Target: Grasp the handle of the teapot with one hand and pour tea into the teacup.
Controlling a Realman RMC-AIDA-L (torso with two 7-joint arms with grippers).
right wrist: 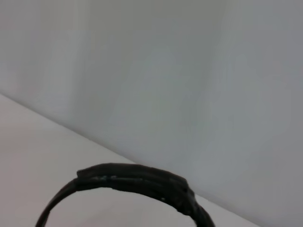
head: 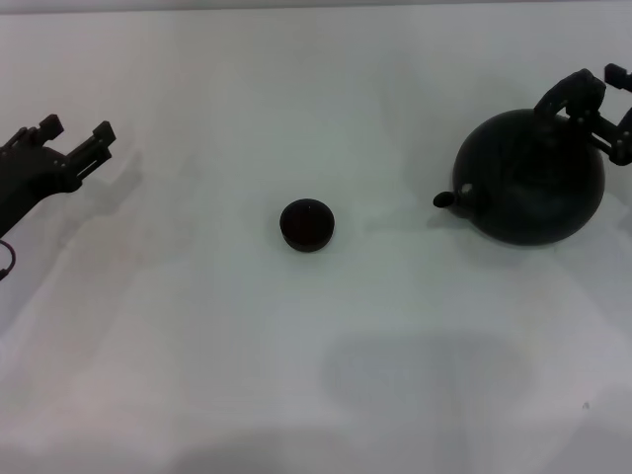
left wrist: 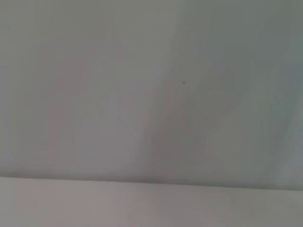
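The large black teapot point(head: 528, 183) stands on the white table at the right, its spout point(head: 446, 198) pointing left toward the teacup. Its arched handle point(head: 553, 94) rises over its top and also shows close up in the right wrist view point(right wrist: 137, 182). My right gripper point(head: 604, 81) is open at the top of the handle, at the far right edge. The small dark teacup point(head: 307, 224) sits in the middle of the table. My left gripper point(head: 74, 130) is open and empty at the far left, well away from both.
The white table point(head: 296, 375) spreads around the cup and pot. The left wrist view shows only the pale table surface point(left wrist: 151, 94) and an edge line.
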